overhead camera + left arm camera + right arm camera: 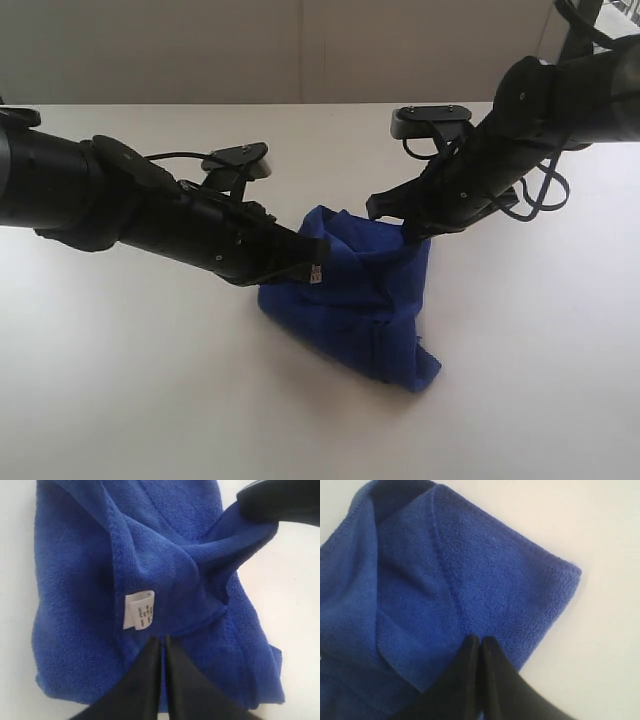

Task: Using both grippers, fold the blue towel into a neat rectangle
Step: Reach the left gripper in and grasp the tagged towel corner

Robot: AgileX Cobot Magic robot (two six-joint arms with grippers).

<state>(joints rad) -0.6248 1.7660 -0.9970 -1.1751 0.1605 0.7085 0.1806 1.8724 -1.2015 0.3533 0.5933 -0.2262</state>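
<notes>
The blue towel [355,300] is bunched in a rumpled heap at the middle of the table, its upper edge held up by the right arm and its lower end resting on the surface. My left gripper [318,262] is slightly open at the towel's edge beside the white label [139,609]. My right gripper [412,232] is shut on the opposite upper corner, its fingers [479,640] closed over a hemmed layer of the towel [485,570]. The right gripper's black finger [280,500] also shows in the left wrist view.
The white table [120,400] stretches around the towel on all sides. A pale wall [300,50] stands behind the table's far edge. Black cables [545,190] loop off the right arm.
</notes>
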